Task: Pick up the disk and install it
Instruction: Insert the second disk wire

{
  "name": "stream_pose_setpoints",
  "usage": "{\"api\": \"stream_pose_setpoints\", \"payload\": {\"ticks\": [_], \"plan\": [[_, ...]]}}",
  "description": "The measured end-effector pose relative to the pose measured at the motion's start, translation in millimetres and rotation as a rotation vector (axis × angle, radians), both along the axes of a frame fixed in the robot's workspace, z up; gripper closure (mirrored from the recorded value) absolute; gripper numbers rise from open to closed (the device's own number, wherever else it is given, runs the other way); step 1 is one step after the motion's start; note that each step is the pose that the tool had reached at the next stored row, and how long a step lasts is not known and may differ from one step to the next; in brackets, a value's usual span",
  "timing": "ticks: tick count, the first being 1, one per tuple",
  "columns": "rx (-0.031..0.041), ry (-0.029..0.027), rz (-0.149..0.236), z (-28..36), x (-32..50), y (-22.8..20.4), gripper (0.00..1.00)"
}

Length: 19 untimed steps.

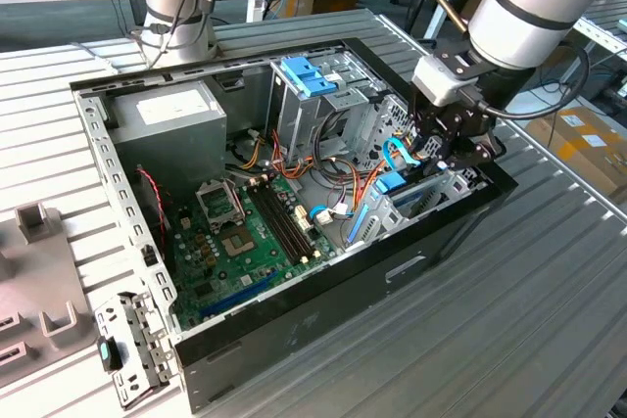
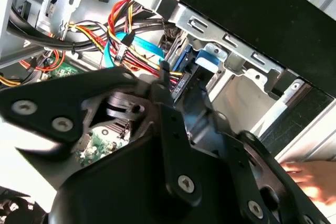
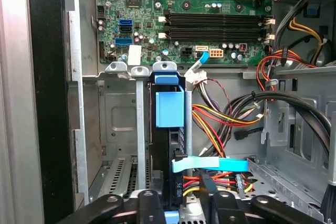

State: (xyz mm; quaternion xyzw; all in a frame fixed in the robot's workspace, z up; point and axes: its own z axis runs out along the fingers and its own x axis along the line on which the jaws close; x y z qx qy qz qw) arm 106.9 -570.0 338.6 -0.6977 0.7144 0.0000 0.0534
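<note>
Standing on edge in the drive bay at the case's corner, the disk (image 3: 169, 145) sits between the bay's metal walls, its blue plastic rail (image 3: 169, 108) uppermost in the first wrist view. The gripper (image 1: 446, 144) hangs directly over that bay in the exterior view, at the case's end toward that view's right. Its fingers are partly open; whether they hold the disk cannot be told. A light-blue data cable (image 3: 210, 164) crosses just beside the drive. Judged from its metal body, the disk is rigid, fairly heavy, smooth and shock-sensitive; the narrow side rails offer the soundest hold, clear of label and connectors.
</note>
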Motion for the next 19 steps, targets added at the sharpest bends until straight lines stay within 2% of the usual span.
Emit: {"api": "stream_pose_setpoints", "payload": {"ticks": [1,2,3,4,6,8,12,13,14,15,19], "plan": [[0.0001,0.0000,0.000,0.2,0.0,0.0,0.58],[-0.0001,0.0000,0.000,3.0,0.0,0.0,0.58],[0.0002,0.0000,0.000,8.1,0.0,0.0,0.58],[0.0001,0.0000,0.000,16.5,0.0,0.1,0.58],[-0.0001,0.0000,0.000,23.9,0.0,0.1,0.58],[-0.0019,0.0000,0.000,26.6,0.0,0.3,0.58],[-0.0033,0.0014,0.000,26.7,-0.1,0.3,0.58],[-0.0034,0.0051,0.000,26.7,-0.1,0.4,0.58],[-0.0033,0.0127,0.000,26.7,-0.1,0.4,0.58],[-0.0034,0.0274,0.000,26.7,0.0,0.3,0.58],[-0.0033,0.0302,0.000,26.6,0.0,0.3,0.58]]}}
